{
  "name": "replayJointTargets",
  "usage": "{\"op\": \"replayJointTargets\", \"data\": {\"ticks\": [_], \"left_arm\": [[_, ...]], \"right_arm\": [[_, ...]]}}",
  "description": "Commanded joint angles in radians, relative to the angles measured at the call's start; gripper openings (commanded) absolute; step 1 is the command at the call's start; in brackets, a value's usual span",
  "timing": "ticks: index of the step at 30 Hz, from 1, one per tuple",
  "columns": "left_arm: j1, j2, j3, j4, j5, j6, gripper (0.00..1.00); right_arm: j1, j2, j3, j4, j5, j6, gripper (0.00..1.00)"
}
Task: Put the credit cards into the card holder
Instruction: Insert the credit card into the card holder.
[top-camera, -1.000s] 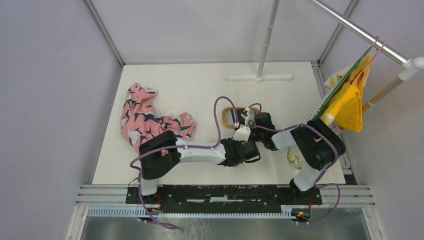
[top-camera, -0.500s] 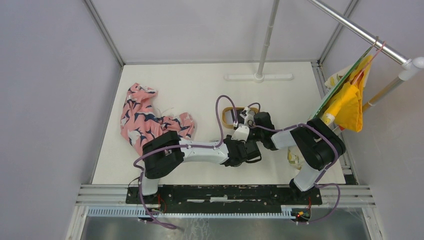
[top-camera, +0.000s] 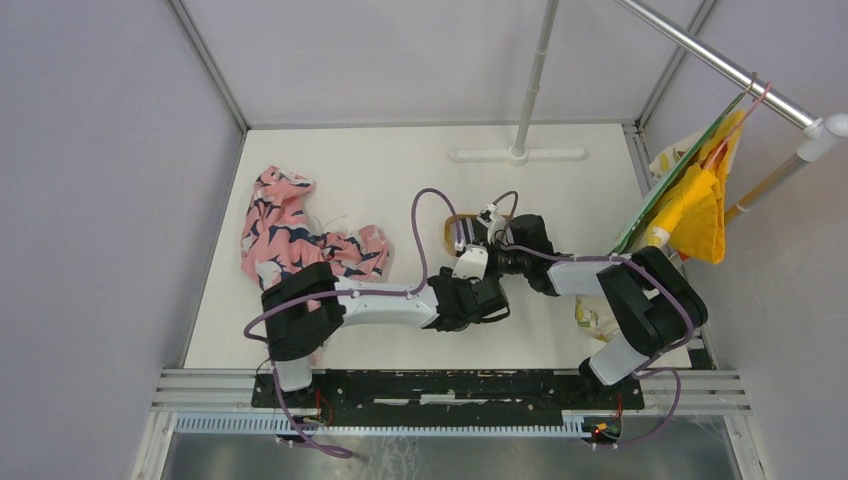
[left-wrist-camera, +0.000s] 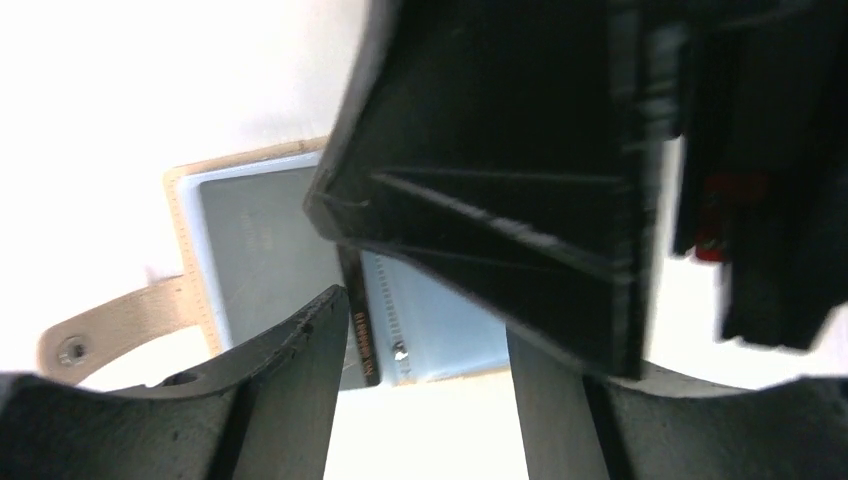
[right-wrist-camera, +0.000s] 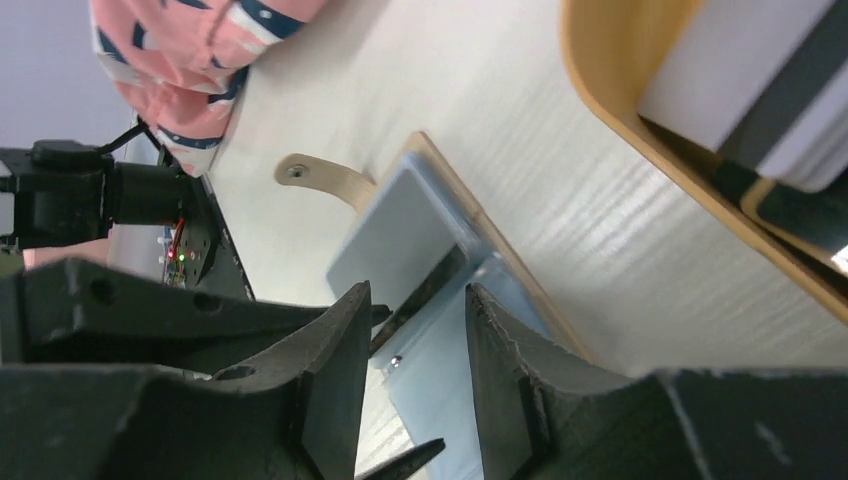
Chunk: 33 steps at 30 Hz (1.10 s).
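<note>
So the card holder (left-wrist-camera: 260, 240) lay open and flat on the white surface (top-camera: 400, 170), grey-blue panels facing up and its little tan tab (left-wrist-camera: 110, 325) sticking out to one side. It was just beside the wooden-rimmed tray (right-wrist-camera: 620, 110). A dark card (left-wrist-camera: 358, 335) lay flat with its edge right along the fold, partly tucked in. Both arms were crowded over it. The left fingers (left-wrist-camera: 280, 380) were spread apart with the wallet showing in the gap and nothing pinched. The right fingers (right-wrist-camera: 330, 380) were also parted, hanging right above the fold and the dark card, not gripping it as far as I could see. In the tray sat a pale card (right-wrist-camera: 720, 70) with a dark stripe. A pink patterned cloth (top-camera: 300, 240) was bunched up well off to the left.
</note>
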Motion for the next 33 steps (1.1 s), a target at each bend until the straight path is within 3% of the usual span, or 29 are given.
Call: {"op": "replayJointTargets", "data": {"ticks": [1, 5, 9, 14, 18, 23, 33], "left_arm": [[0.026, -0.178, -0.090, 0.132, 0.046, 0.104, 0.67], [0.026, -0.337, -0.233, 0.222, 0.078, 0.190, 0.76], [0.036, -0.527, -0.396, 0.291, 0.064, 0.239, 0.90], [0.112, -0.673, -0.515, 0.318, 0.105, 0.265, 0.92], [0.251, -0.740, -0.599, 0.391, 0.241, 0.272, 0.92], [0.386, -0.782, -0.695, 0.483, 0.412, 0.235, 0.91], [0.421, -0.693, -0.726, 0.571, 0.470, 0.208, 0.81]], "right_arm": [[0.004, -0.089, 0.051, -0.066, -0.059, -0.195, 0.45], [0.002, -0.147, 0.096, -0.192, -0.138, -0.453, 0.45], [-0.003, -0.195, 0.186, -0.462, -0.174, -0.864, 0.43], [-0.003, -0.270, 0.122, -0.583, -0.213, -1.221, 0.41], [-0.002, -0.277, 0.034, -0.624, -0.242, -1.466, 0.39], [0.022, -0.216, 0.054, -0.627, -0.138, -1.460, 0.35], [0.087, -0.130, 0.088, -0.620, 0.079, -1.410, 0.26]]}}
